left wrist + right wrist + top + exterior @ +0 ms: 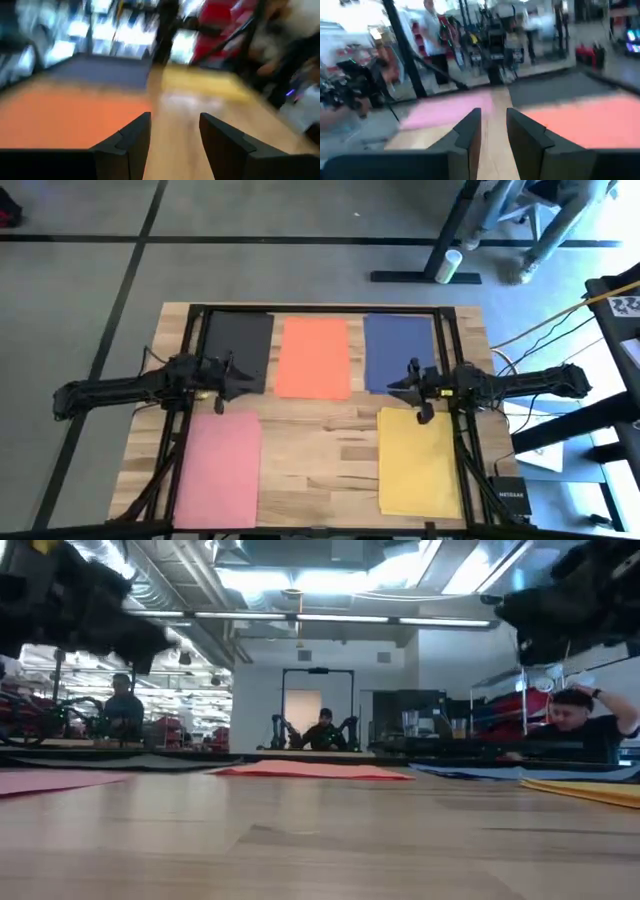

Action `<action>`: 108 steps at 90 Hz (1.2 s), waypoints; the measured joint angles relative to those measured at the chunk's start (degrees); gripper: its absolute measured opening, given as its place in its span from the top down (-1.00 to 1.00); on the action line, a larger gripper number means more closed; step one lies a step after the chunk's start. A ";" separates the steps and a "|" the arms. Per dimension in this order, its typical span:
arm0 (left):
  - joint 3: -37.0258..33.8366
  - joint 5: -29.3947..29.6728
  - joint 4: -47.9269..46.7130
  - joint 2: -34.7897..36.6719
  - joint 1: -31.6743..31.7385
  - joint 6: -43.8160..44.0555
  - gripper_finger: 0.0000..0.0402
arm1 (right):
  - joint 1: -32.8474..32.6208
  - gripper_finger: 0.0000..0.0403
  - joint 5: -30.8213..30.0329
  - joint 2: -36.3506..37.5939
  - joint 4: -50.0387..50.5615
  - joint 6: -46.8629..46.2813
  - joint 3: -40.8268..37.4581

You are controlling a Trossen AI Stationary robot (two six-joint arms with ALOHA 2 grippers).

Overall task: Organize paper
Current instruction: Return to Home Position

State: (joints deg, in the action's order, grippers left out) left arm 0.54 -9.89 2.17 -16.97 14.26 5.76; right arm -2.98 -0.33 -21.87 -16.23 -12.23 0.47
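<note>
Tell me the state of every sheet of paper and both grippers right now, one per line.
Black paper, flat, back left.
Orange paper, flat, back middle.
Blue paper, flat, back right.
Pink paper, flat, front left.
Yellow paper, flat, front right.
Left gripper, open, empty, raised over black paper's edge.
Right gripper, open, empty, raised over blue paper's edge.

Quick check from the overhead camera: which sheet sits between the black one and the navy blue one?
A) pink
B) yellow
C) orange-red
C: in the high view the orange-red sheet lies between the black sheet and the navy blue sheet, while the pink sheet and the yellow sheet lie in the other row.
</note>
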 joint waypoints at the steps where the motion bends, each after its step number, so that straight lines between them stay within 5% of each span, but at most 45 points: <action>1: 0.00 0.25 0.01 -0.38 -0.01 0.50 0.23 | 0.02 0.60 -0.38 -0.03 1.15 0.02 0.00; 14: 0.00 -0.23 1.76 -2.92 -1.03 -0.79 0.23 | 0.02 0.60 -4.61 -1.14 10.20 -1.61 0.00; 46: 0.00 0.11 4.33 -2.90 -0.98 -3.50 0.23 | 0.06 0.60 -3.23 0.89 12.33 3.69 -0.02; 60: -0.02 -0.88 6.59 -2.53 -0.98 -5.64 0.23 | 0.09 0.60 -3.37 8.45 8.17 7.08 -0.02; 76: -0.02 -1.66 7.63 -1.49 -0.98 -7.67 0.23 | 0.13 0.60 -3.88 21.87 14.95 8.24 -0.02; 108: -0.02 -2.62 5.52 0.51 -0.94 -7.65 0.23 | 0.04 0.60 -5.01 19.73 14.94 7.57 -0.04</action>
State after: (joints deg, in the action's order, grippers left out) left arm 0.51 -12.51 7.70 -16.47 13.32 -1.89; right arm -2.94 -5.34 -2.14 -1.29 -4.67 0.43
